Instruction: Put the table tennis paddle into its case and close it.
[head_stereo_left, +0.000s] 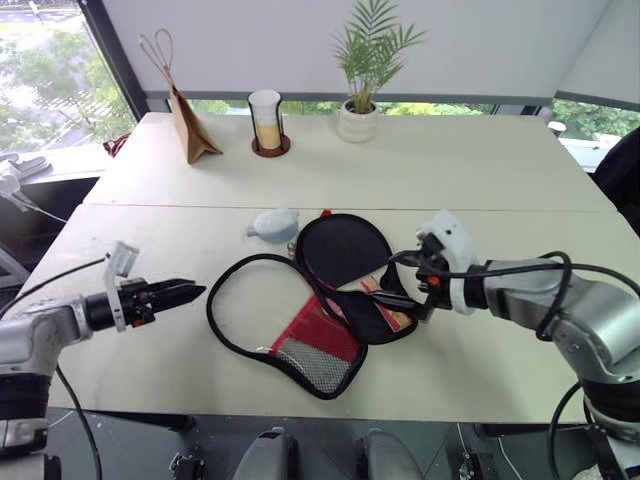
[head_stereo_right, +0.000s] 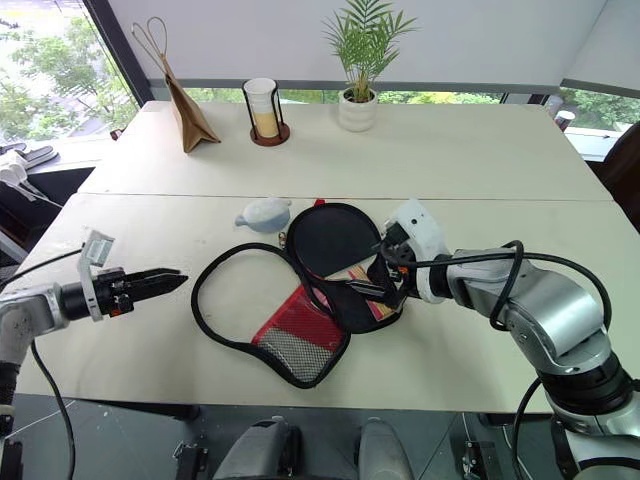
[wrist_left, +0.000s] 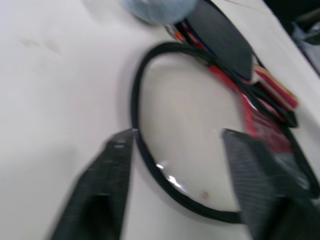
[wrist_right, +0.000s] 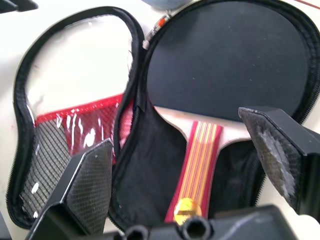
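The case (head_stereo_left: 300, 345) lies unzipped and spread flat on the table, its lid half with the clear window, red panel and mesh towards my left. In its other half rests the table tennis paddle (head_stereo_left: 340, 250), black face up, with the striped handle (wrist_right: 197, 165) pointing at my right gripper (head_stereo_left: 390, 278). That gripper is open, a finger on each side of the handle and not touching it. My left gripper (head_stereo_left: 190, 291) hovers open just left of the lid's black rim (wrist_left: 150, 165), with nothing held. A grey-blue rounded object (head_stereo_left: 272, 224) lies by the case's far edge.
At the back of the table stand a brown paper bag (head_stereo_left: 190, 125), a glass cup in a dark holder (head_stereo_left: 267, 122) and a potted plant (head_stereo_left: 362, 100). The table's front edge (head_stereo_left: 300, 405) runs just below the case.
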